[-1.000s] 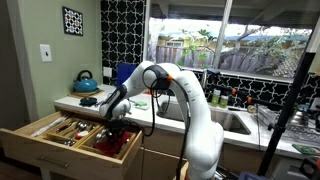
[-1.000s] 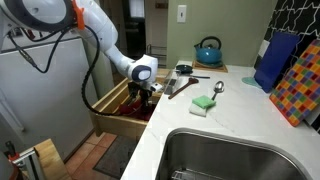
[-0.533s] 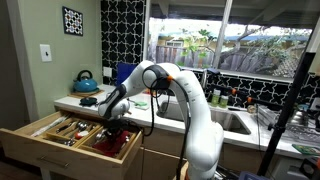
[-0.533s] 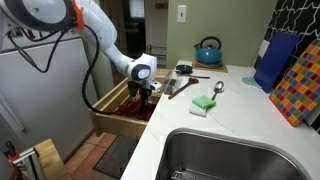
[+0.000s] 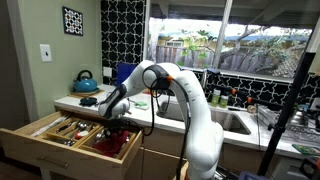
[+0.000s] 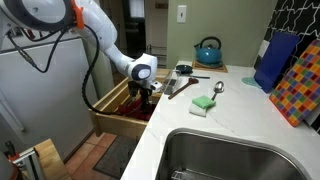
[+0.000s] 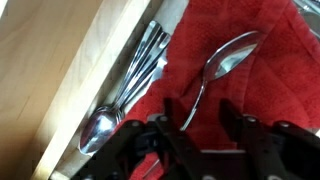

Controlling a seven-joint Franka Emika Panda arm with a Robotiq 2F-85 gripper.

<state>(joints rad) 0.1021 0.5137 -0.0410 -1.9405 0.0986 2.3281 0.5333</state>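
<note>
**Around the kitchen tabletop**

A teal kettle [image 5: 85, 81] [image 6: 208, 52] is sitting at the far end of the white tabletop [image 6: 240, 105], in both exterior views. A green sponge [image 6: 204, 104] is lying flat near the sink [image 6: 200, 140], with a serving spoon [image 6: 218, 88] resting just beside it and darker utensils [image 6: 180, 86] lying closer to the tabletop's edge. A blue board [image 6: 275, 60] and a multicoloured checkered board [image 6: 298, 85] are leaning against the patterned wall. A light switch [image 5: 45, 52] and a black-and-white wall picture [image 5: 73, 21] are hanging on the green wall. Bottles [image 5: 215, 97] are standing below the window [image 5: 230, 40].
</note>
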